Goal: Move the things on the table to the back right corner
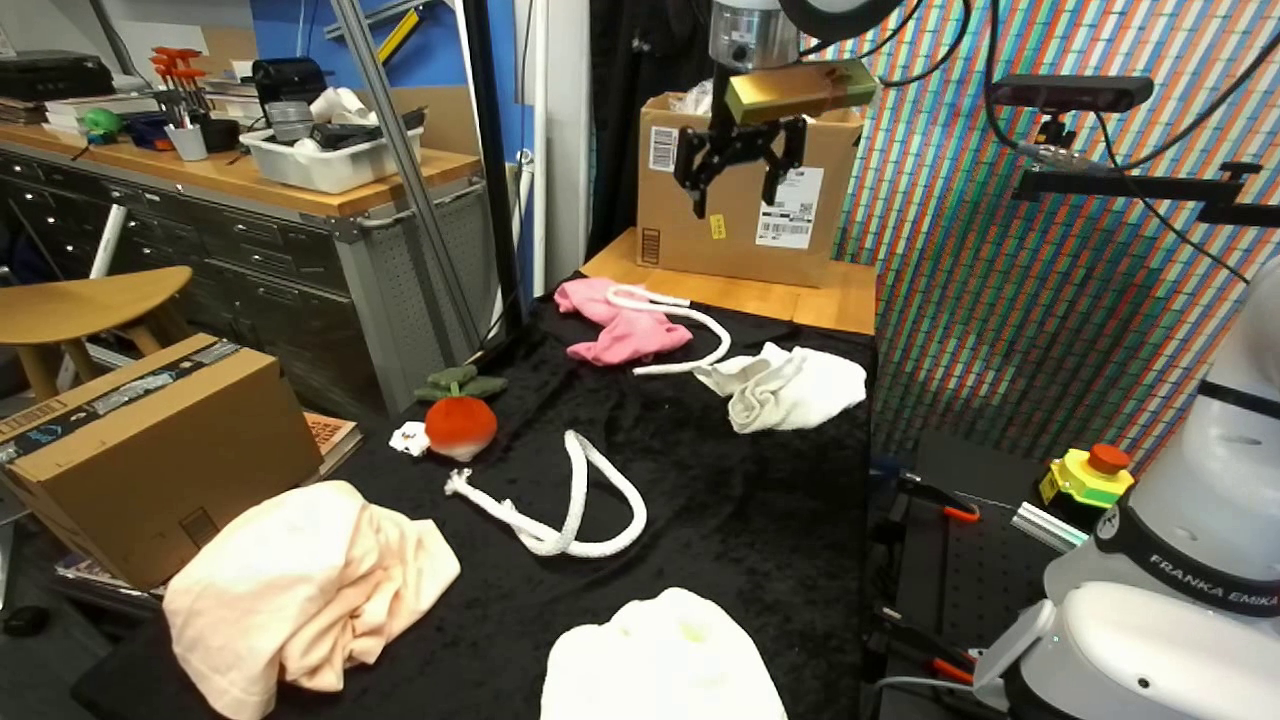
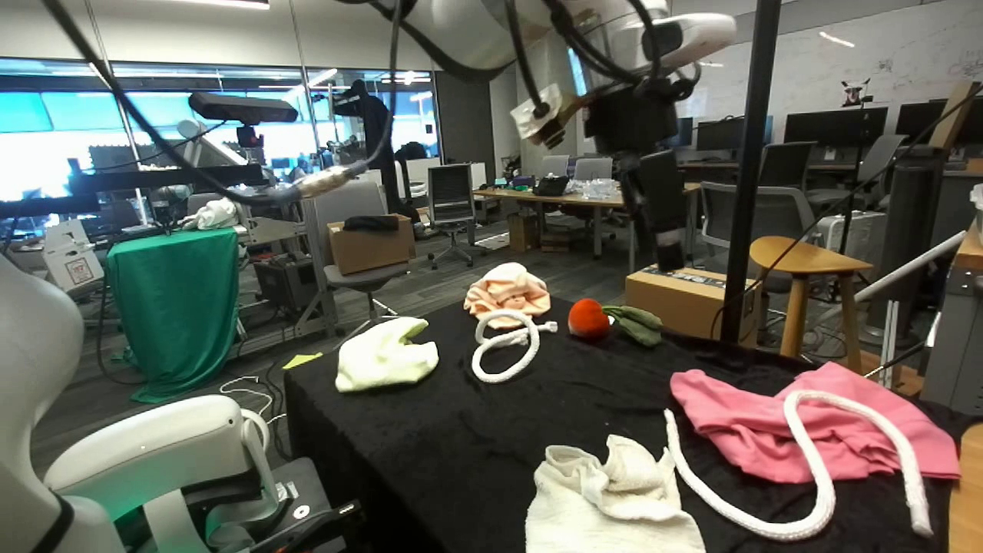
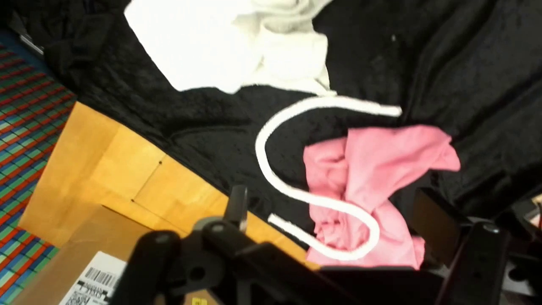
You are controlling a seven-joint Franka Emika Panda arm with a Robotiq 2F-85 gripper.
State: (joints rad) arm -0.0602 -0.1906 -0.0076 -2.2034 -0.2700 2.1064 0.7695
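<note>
My gripper [image 1: 735,203] hangs in the air over the far end of the black-covered table [image 1: 740,510], fingers wide apart with nothing between them. Beneath it, in the wrist view, lie the pink cloth [image 3: 381,156] and a curved white rope [image 3: 264,148] partly across it. A crumpled white cloth [image 1: 805,390] is close by. Farther off rest a looped white rope [image 1: 630,525], a red round object [image 1: 460,425] with green leaves, a peach cloth [image 1: 310,580] and another white cloth [image 2: 388,355]. Nothing marks the back right corner; I cannot tell which corner it is.
A tall cardboard box [image 1: 740,200] stands on the bare wood [image 1: 855,290] past the fabric's far edge. Another cardboard box [image 1: 160,450] sits beside the peach cloth. A black upright post [image 2: 749,177] rises by the table's side. A small white piece [image 1: 408,438] lies beside the red object.
</note>
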